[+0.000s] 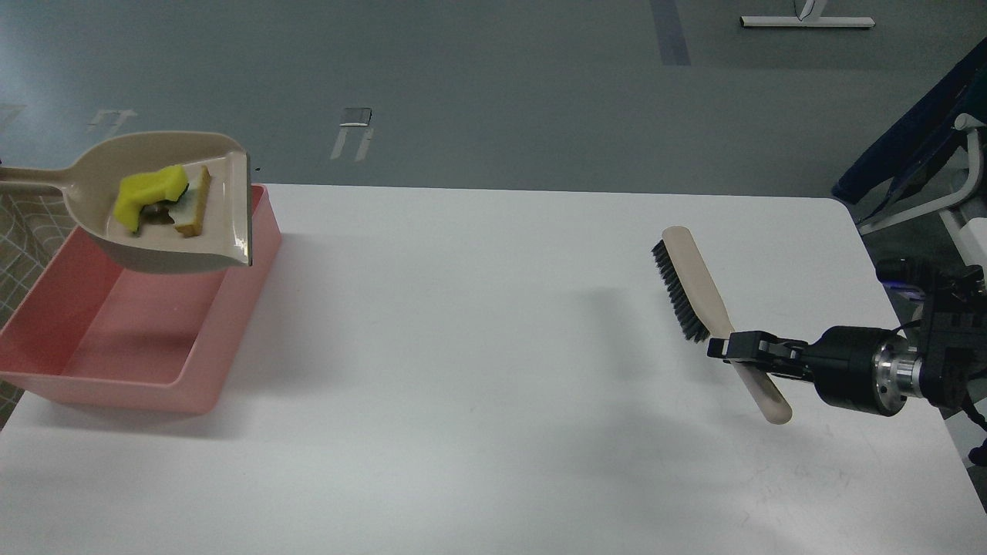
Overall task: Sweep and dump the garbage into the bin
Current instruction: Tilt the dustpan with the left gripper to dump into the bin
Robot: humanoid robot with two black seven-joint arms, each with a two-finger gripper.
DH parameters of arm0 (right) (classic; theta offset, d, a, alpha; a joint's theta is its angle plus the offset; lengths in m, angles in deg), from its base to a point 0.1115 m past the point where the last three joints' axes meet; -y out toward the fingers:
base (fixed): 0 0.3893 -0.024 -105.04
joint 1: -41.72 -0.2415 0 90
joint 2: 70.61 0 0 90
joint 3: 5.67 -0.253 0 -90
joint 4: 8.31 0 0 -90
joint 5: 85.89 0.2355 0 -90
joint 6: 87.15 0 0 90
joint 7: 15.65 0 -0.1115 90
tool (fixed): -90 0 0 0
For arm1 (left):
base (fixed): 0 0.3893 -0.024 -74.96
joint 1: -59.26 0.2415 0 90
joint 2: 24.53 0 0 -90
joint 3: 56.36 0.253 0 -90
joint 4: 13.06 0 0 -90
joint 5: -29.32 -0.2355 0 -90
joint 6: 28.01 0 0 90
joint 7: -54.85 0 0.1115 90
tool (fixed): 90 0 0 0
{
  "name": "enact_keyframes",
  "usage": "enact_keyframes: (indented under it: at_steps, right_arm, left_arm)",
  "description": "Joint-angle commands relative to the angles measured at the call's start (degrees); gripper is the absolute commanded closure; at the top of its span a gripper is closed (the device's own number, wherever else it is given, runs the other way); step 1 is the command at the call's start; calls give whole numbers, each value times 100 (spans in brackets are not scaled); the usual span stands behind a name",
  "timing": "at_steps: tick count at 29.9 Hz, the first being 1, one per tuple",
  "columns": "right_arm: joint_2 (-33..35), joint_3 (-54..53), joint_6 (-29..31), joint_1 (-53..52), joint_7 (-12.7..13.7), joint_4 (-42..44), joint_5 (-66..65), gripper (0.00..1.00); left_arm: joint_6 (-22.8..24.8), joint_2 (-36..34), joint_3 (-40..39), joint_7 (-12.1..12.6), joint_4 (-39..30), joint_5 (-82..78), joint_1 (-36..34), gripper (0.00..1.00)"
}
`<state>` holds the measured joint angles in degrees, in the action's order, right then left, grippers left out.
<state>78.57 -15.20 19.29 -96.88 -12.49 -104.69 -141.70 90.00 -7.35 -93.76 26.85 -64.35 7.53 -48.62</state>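
Two scraps make up the garbage (158, 199), a yellow crumple and a white slice with a tan edge beside it, and both lie in the dustpan (166, 204) that I have held up over the far half of the bin (46, 378). The pan's handle runs off the left edge, so my left gripper is out of frame and I can't say how it stands. My right gripper (729, 347) is closed on the handle of the brush (698, 281), which hangs above the right side of the table (493, 385), bristles facing left.

As I judge it, the sweeping is done and the dump is the step in hand. The pan's open lip points right, toward the bin's right wall, and sits close above that wall. If I tip it as it stands, the scraps could slide out over the rim onto the table. I'd carry the pan a little further left first, so the lip is well inside the walls, then roll the wrist slowly until the lip drops. The yellow piece looks light and may cling; a small shake should free it. The brush can wait where it is.

The tabletop is white, matte and lightly scuffed near me. Beyond it is grey floor with tape marks, a white stand foot at the far top, and a dark blue chair at right.
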Motion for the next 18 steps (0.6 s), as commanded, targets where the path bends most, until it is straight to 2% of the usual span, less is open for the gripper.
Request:
enact_keyframes:
  at_steps: [1,10,18]
  right_arm:
    - [-12,3,0,0,0,6,-9,100]
    - [-12,3,0,0,0,6,0,100]
    - [-12,3,-9,8,0,6,0,100]
  left_arm:
    - [-1,-64,-5,0,146,-228,92,100]
    - [-1,-328,-5,0,181,-307,136,100]
    - [-1,-583,-101,0,181,-1220,13,100]
